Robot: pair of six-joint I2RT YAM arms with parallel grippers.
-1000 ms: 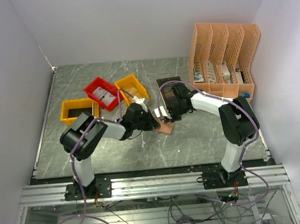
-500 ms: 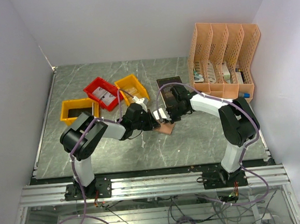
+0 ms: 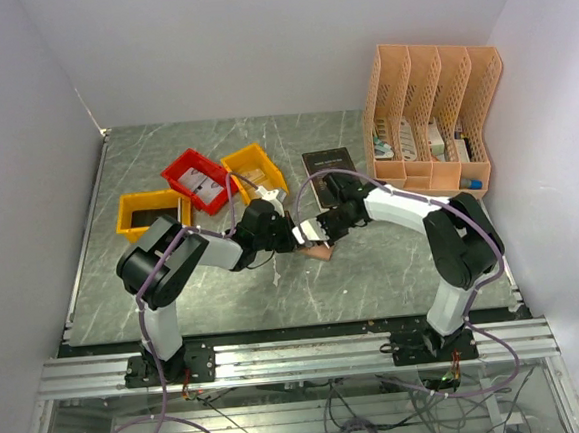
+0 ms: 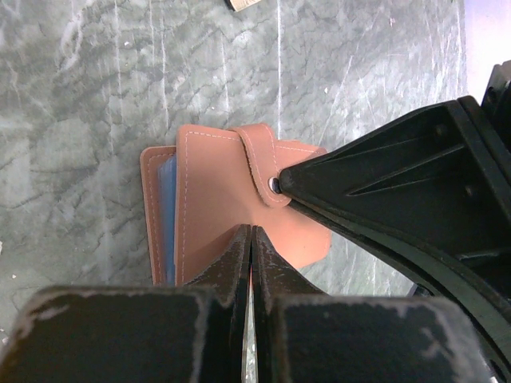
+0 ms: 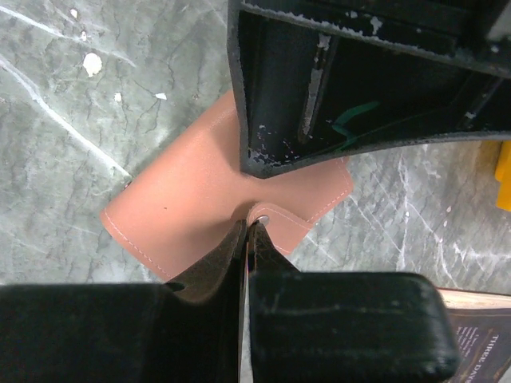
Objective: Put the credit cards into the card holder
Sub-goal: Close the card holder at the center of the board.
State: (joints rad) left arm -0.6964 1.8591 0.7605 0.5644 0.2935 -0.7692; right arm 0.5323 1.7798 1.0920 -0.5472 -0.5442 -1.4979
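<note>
Marbled table (image 4: 96, 80) bears stitched card holder (image 4: 215, 191); left claw (image 4: 251, 239), right claw (image 5: 247, 227) both closed.

card holder (image 4: 215, 183): near edge hidden behind left gripper (image 4: 251, 233), right side under right gripper (image 4: 281, 182)
blue card (image 4: 166, 219): just a thin edge peeking out, rest tucked inside
book (image 5: 479, 339): chopped off by the right wrist view's corner
yellow bin (image 5: 503, 171): only a sliver at the right edge
file rack (image 3: 430, 95) contents: way too small to tell

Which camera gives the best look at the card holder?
Left wrist: the card holder shows nearly whole, a blue card peeking out. Right wrist shows it partly covered; top external, only a sliver.
</note>
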